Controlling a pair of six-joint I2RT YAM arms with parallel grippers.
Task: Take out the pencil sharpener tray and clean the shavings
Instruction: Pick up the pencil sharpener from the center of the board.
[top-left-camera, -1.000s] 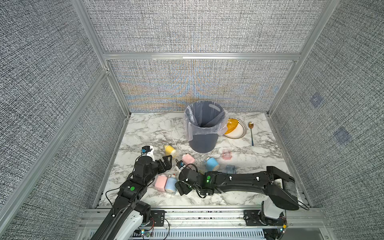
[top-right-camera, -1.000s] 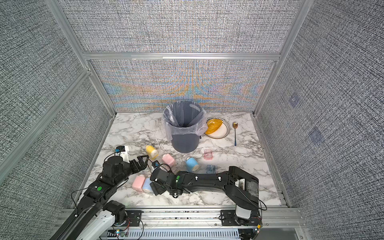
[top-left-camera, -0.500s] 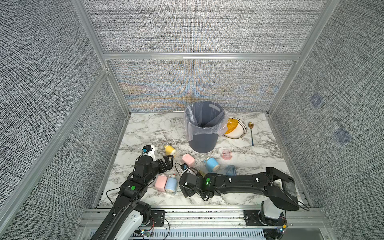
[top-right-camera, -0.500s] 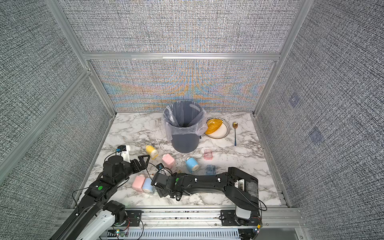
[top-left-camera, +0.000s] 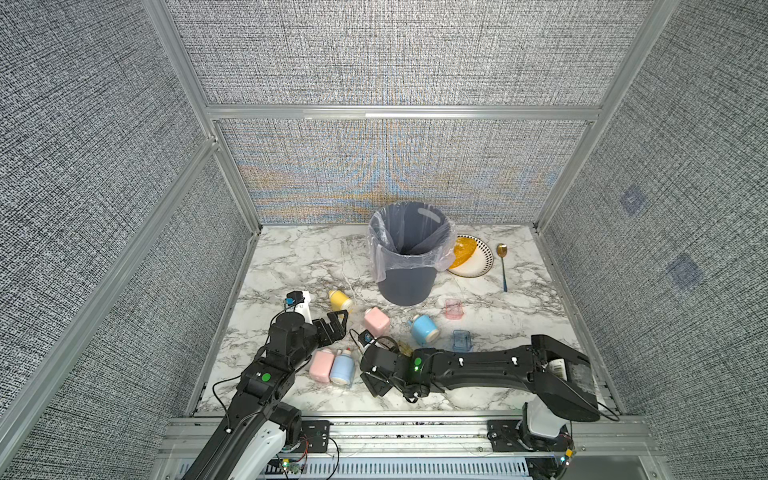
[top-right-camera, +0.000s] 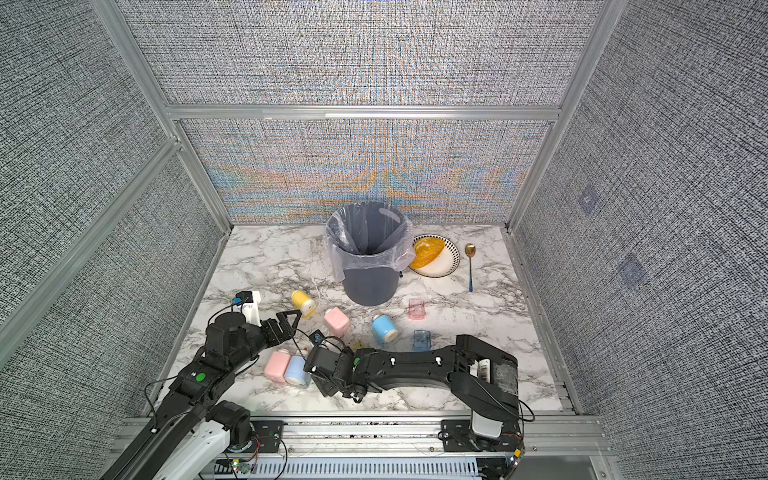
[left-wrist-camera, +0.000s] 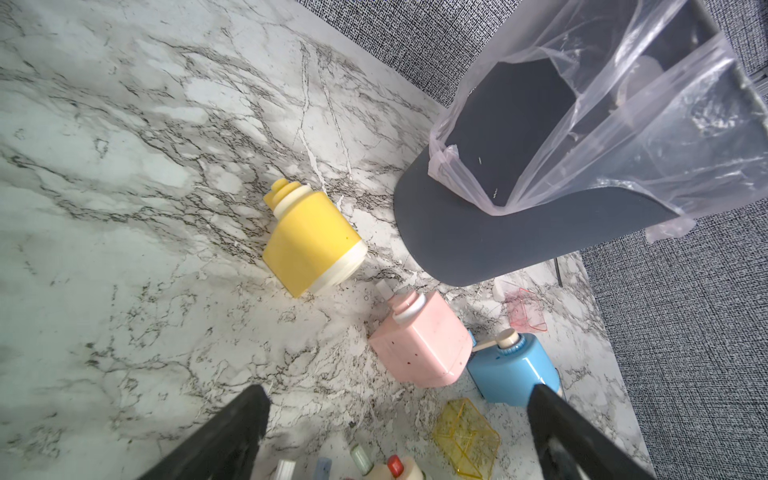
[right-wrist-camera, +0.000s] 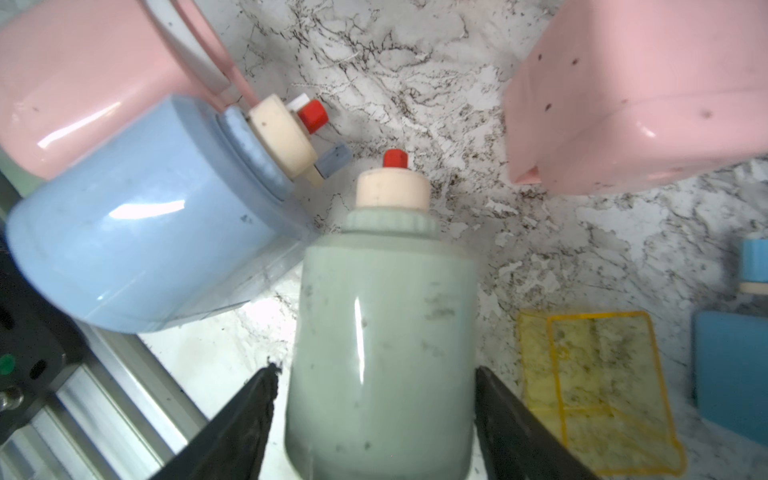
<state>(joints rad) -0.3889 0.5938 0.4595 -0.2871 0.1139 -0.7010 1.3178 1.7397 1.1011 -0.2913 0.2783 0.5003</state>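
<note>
A pale green pencil sharpener (right-wrist-camera: 382, 332) with a cream cap and red knob lies on the marble between the fingers of my right gripper (right-wrist-camera: 374, 374). One finger touches its side and a thin gap shows at the other. Its tray is hidden. In both top views the right gripper (top-left-camera: 374, 370) covers this sharpener. My left gripper (top-left-camera: 337, 322) hovers open and empty beside the yellow sharpener (left-wrist-camera: 311, 245). A loose yellow tray (right-wrist-camera: 594, 399) speckled with shavings lies next to the green sharpener. Brownish crumbs and pale flakes of shavings (right-wrist-camera: 509, 266) dot the marble.
A grey bin (top-left-camera: 405, 286) with a plastic liner stands at the back. Pink (top-left-camera: 376, 321), blue (top-left-camera: 424, 328), pink (top-left-camera: 322, 365) and light-blue (top-left-camera: 343, 368) sharpeners crowd the grippers. A pink tray (top-left-camera: 453, 308), a blue tray (top-left-camera: 462, 340), a plate (top-left-camera: 478, 266) and a spoon (top-left-camera: 503, 266) lie to the right.
The right gripper's fingers have drawn in around the green sharpener, and that arm has edged slightly toward the front. The left arm has not moved.
</note>
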